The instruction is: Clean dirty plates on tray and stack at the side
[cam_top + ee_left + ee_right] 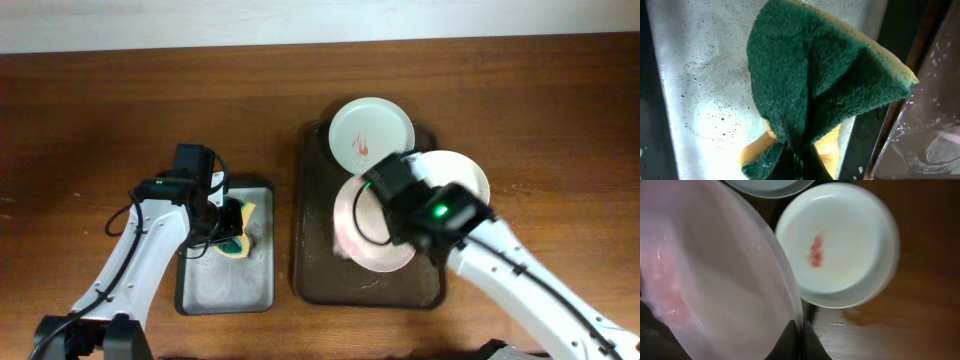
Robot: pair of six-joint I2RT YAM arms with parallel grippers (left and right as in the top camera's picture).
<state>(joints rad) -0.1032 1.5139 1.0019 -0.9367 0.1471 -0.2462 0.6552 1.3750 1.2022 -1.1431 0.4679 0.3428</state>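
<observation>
1. Between the fingers of the right tool [801,330] sits the rim of the pink plate [715,280], gripped firmly. The plate appears to be tipped up over the brown tray [310,260], with a reddish smear on its face to that tool's left.
2. The left tool [797,162] is clamped on the sponge [815,90], green scouring side out and yellow foam behind. The sponge folds forward from the fingers, and directly beneath it is the grey tray [690,100], speckled with suds.
3. The step in hand looks like letting go of the sponge in the grey tray while the right tool holds the pink plate.
   - The pinch should be kept on the rim so the wet plate cannot swivel.
   - The sponge should be let go over the grey tray.
   - Pressing hard near the far rim could lever the plate out of the fingers.
4. Ahead of the right tool, a smeared plate [370,133] waits on the brown tray. A white plate [470,172] lies just beside that tool's arm, reaching towards the bare bench [560,120].
5. No brand, label or writing is legible in any view. There is a green light [437,211] on the right arm.
</observation>
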